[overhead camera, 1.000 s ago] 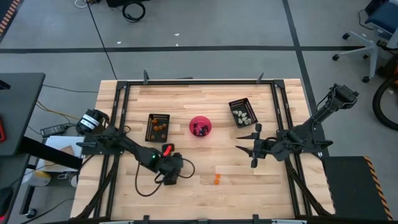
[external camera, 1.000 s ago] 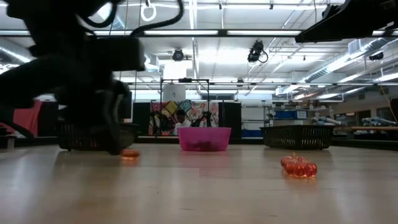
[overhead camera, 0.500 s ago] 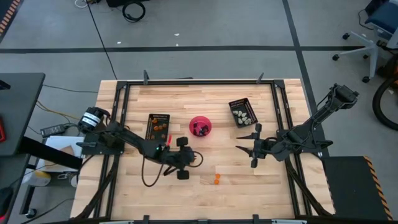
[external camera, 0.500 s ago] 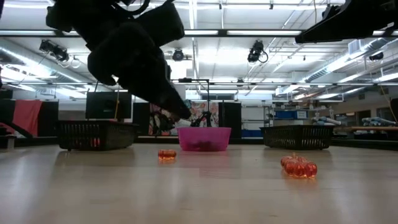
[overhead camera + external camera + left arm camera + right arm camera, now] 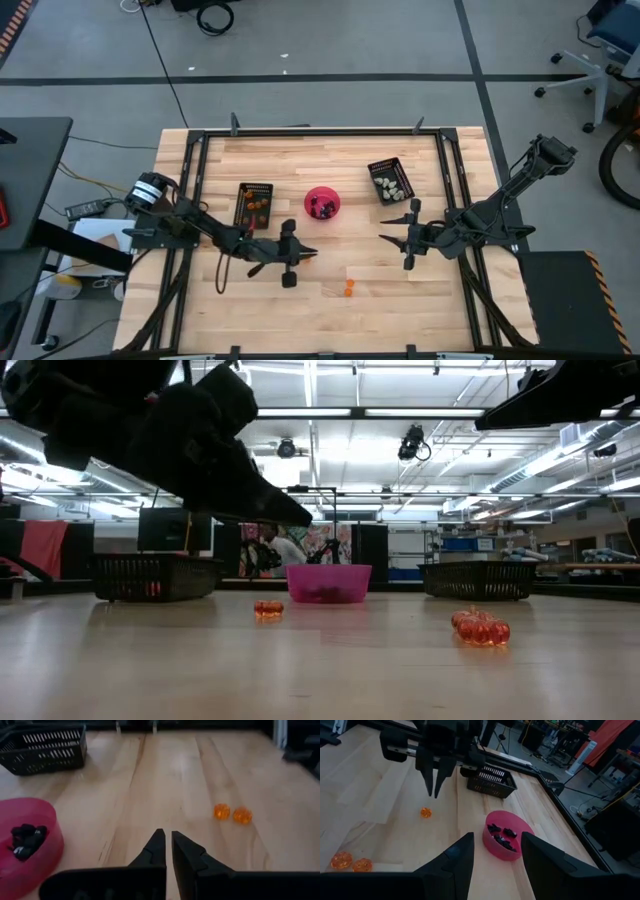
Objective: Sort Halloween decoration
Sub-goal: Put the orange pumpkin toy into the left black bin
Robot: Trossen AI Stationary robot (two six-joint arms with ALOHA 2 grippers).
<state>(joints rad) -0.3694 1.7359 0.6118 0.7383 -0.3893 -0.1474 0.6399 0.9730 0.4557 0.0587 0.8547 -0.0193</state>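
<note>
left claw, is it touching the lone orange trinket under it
Apart. The right wrist view shows the left claw shut and hanging above the table, with bare wood between its tips and the single orange trinket.

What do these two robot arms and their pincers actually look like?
Both arms are dark, nearly black, built of slim jointed segments. The left arm trails a thin black cable looping over the wooden table. The left gripper ends in two narrow, pointed black fingers; the right gripper has the same two narrow, pointed black fingers. No markings are readable.
</note>
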